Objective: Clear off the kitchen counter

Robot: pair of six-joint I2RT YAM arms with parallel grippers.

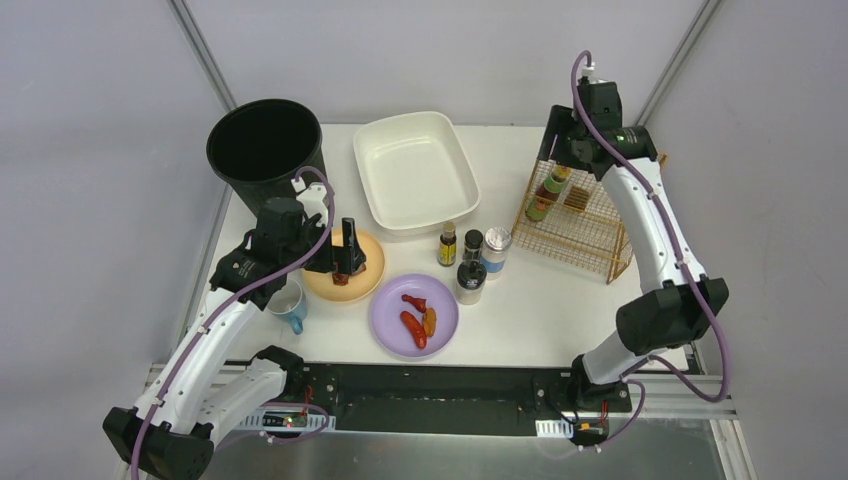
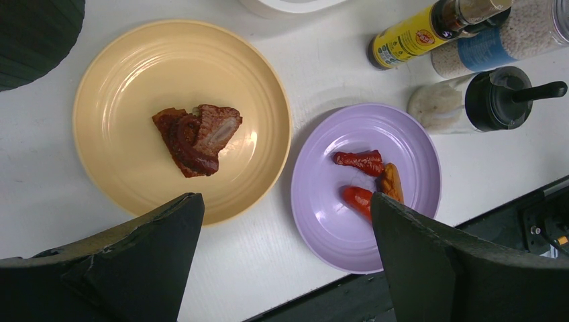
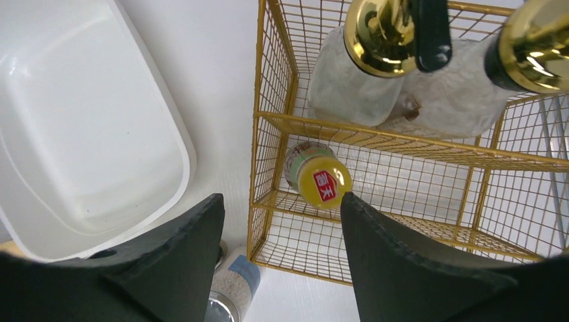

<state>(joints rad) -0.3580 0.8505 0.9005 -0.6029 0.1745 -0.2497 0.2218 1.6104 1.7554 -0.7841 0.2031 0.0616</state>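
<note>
The white kitchen counter holds a yellow plate with a piece of brown meat and a purple plate with a sausage, a drumstick and a yellow-brown piece of food. Four seasoning bottles stand beside the purple plate. My left gripper hangs open and empty over the yellow plate; in its wrist view it frames the gap between both plates. My right gripper hangs open and empty over the gold wire rack; in its wrist view it is above the rack's near corner.
A black bin stands at the back left and a white basin at the back middle. A blue cup sits left of the yellow plate. The rack holds a yellow-capped bottle and gold-topped glass jars.
</note>
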